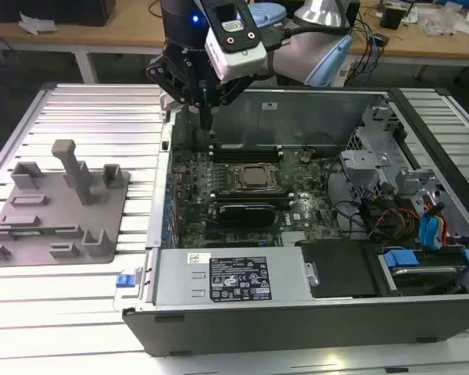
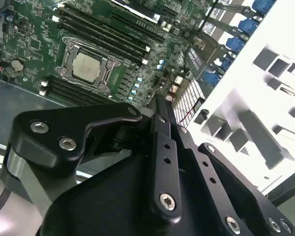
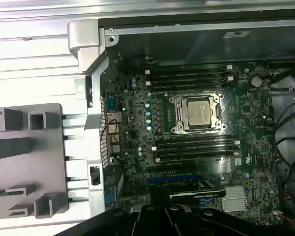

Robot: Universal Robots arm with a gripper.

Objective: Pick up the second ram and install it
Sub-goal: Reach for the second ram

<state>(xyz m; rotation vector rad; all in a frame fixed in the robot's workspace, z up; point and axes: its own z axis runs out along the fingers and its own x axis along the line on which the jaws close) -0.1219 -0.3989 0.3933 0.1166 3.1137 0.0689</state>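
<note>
My gripper [image 1: 205, 121] hangs above the back corner of the open computer case [image 1: 219, 312], on the exterior view's left. Its black fingers [image 2: 163, 129] are pressed together, shut, and I see nothing between them. Under it lies the green motherboard [image 3: 132, 123] with the processor socket [image 3: 196, 113]. Long dark memory slots run along both sides of the socket [image 3: 187, 78] [image 3: 196, 146]. I cannot tell which strip in them is the second ram. In the first wrist view the gripper [image 3: 160, 196] reaches over the board's edge.
The grey fixture tray [image 1: 59, 207] with upright posts sits on the ribbed table at the exterior view's left. The case's metal walls, a drive cage [image 1: 375, 156] and loose cables [image 1: 367, 215] crowd the exterior view's right. A black card [image 1: 246, 211] lies below the socket.
</note>
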